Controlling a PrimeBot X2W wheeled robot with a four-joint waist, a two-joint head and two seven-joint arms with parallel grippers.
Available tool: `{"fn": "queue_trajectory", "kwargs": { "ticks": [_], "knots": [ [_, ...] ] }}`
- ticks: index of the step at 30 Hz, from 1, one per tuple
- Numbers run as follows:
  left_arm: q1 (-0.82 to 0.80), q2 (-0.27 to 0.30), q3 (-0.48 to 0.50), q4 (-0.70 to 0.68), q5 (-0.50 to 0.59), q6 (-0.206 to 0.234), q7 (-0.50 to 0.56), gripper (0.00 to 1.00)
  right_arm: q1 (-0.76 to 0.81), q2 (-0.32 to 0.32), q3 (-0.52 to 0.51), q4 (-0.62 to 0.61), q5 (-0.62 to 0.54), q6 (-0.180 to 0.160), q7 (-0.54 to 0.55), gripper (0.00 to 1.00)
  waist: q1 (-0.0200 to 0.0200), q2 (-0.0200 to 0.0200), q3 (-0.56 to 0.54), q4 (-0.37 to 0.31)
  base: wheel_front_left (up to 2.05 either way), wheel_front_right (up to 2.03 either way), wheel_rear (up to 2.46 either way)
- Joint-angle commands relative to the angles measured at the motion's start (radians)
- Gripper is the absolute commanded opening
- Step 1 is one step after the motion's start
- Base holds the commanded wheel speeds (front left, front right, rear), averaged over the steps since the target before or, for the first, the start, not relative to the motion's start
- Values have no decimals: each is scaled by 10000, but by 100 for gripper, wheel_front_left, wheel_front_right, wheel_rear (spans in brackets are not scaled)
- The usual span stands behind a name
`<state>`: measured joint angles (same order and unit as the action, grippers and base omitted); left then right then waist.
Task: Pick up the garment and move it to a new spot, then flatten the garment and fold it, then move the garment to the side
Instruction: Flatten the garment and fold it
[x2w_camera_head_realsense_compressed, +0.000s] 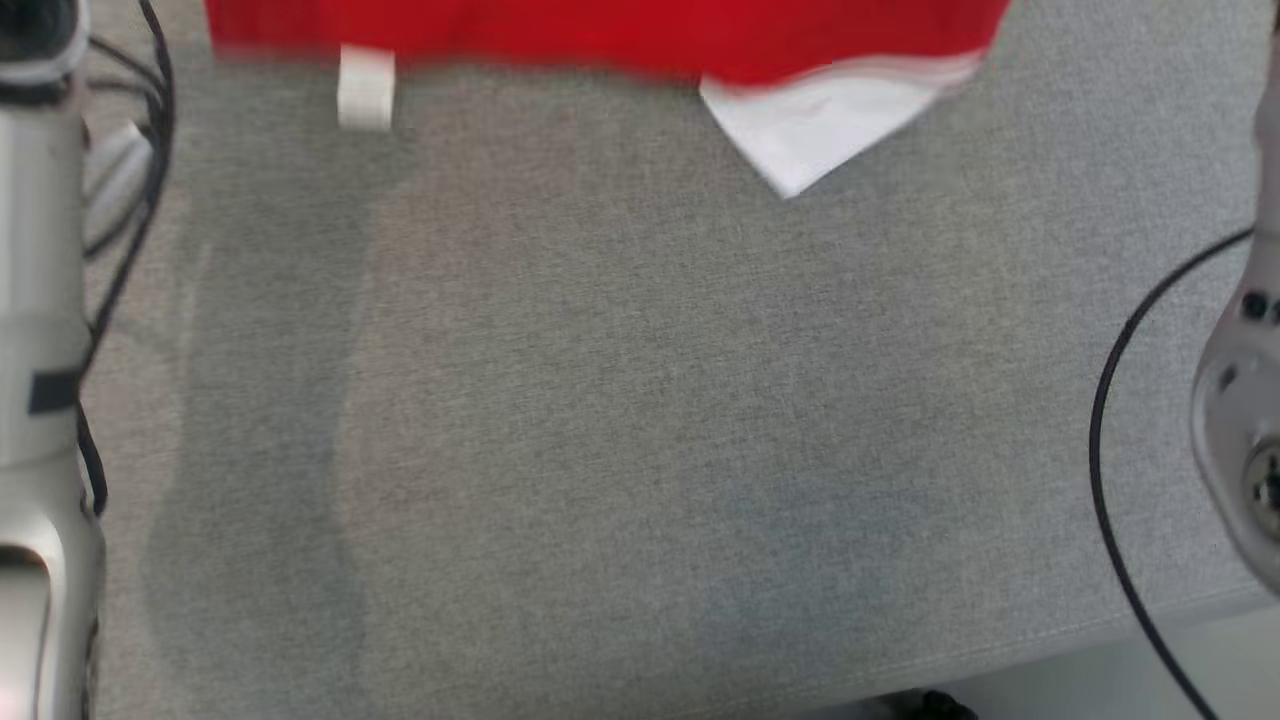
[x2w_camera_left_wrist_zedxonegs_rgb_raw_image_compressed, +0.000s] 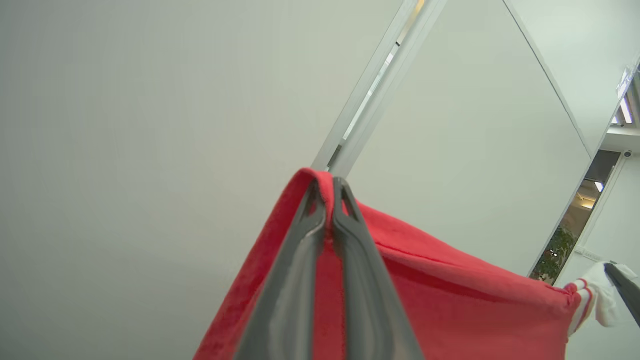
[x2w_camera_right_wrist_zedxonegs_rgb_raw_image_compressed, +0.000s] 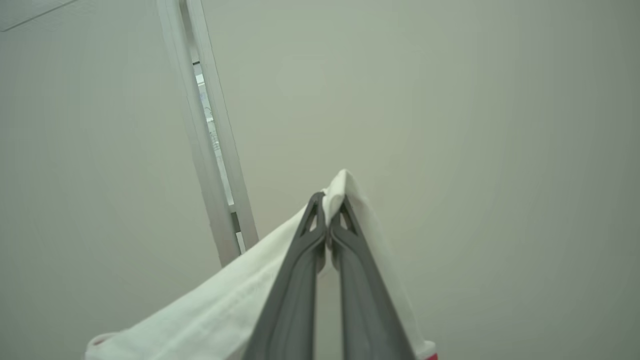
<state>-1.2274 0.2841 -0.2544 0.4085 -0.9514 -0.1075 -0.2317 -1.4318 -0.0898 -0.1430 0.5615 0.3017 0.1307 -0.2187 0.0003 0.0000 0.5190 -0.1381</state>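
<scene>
At the far left edge of my head view the pale left forearm (x2w_camera_head_realsense_compressed: 40, 300) runs up the frame, with black cables (x2w_camera_head_realsense_compressed: 135, 180) looping beside it. Along the top edge, from upper left to upper right, I see the garment (x2w_camera_head_realsense_compressed: 600, 35), a red cloth, blurred. A small white tag (x2w_camera_head_realsense_compressed: 365, 88) sticks down from it at the upper left, and right of centre a white corner (x2w_camera_head_realsense_compressed: 815, 125) points downward. Below lies the grey fabric table (x2w_camera_head_realsense_compressed: 600, 420); I cannot tell from here whether the cloth touches it. At the right edge is the pale right arm (x2w_camera_head_realsense_compressed: 1245, 400), a black cable (x2w_camera_head_realsense_compressed: 1105, 420) curving beside it. In the left wrist view the left gripper (x2w_camera_left_wrist_zedxonegs_rgb_raw_image_compressed: 330, 192) rises from bottom centre, its two dark fingers pressed together on a folded red edge of the garment. The cloth slopes away to the lower right, where a white, red-striped cuff (x2w_camera_left_wrist_zedxonegs_rgb_raw_image_compressed: 587, 297) meets a dark finger (x2w_camera_left_wrist_zedxonegs_rgb_raw_image_compressed: 625, 292) of the other arm. Behind is a pale wall with a metal strip (x2w_camera_left_wrist_zedxonegs_rgb_raw_image_compressed: 380, 85) running diagonally upward. In the right wrist view the right gripper (x2w_camera_right_wrist_zedxonegs_rgb_raw_image_compressed: 327, 200) is clamped on the white part of the cloth, which drapes to the lower left, with a sliver of red at the bottom edge just right of the fingers.
</scene>
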Motion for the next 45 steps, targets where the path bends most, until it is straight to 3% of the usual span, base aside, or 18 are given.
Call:
{"fn": "queue_trajectory", "kwargs": {
  "ticks": [1,5,11,19,26,32,38,45],
  "knots": [
    [-576,-89,172,-22,56,-104,-158,0,-536,-96,72,-13,-159,0,-257,0,-3,0,510,-456,0,0,0],
    [-1443,-421,582,-423,-18,-222,-326,0,-1453,-213,138,-812,-395,0,-454,0,-3,0,660,-417,0,0,0],
    [-715,-599,389,-990,-302,-229,-329,0,-655,-590,603,-1358,-293,0,-462,0,-3,0,1042,-252,0,0,0],
    [1677,-312,-493,-511,-241,-232,-324,0,2323,-1055,1693,-1364,474,0,-466,0,-3,0,1172,-65,0,0,0],
    [3816,-411,-689,109,-330,-230,-325,0,5095,-1320,2072,-1306,1992,0,-211,0,-3,0,243,108,0,0,0],
    [5281,-408,-1229,670,-677,-231,-325,0,7309,-1365,1802,-1872,2745,0,1373,0,-3,0,-872,288,0,0,0],
    [6331,-235,-1845,1140,-646,-231,-325,0,9562,-1028,929,-2935,2272,-3,3840,0,-3,0,-1790,474,0,0,0],
    [7315,-62,-2096,1609,-321,-230,-326,0,11863,-262,126,-5277,1566,-3,6863,0,-3,0,-2553,438,0,0,0]
  ]
}}
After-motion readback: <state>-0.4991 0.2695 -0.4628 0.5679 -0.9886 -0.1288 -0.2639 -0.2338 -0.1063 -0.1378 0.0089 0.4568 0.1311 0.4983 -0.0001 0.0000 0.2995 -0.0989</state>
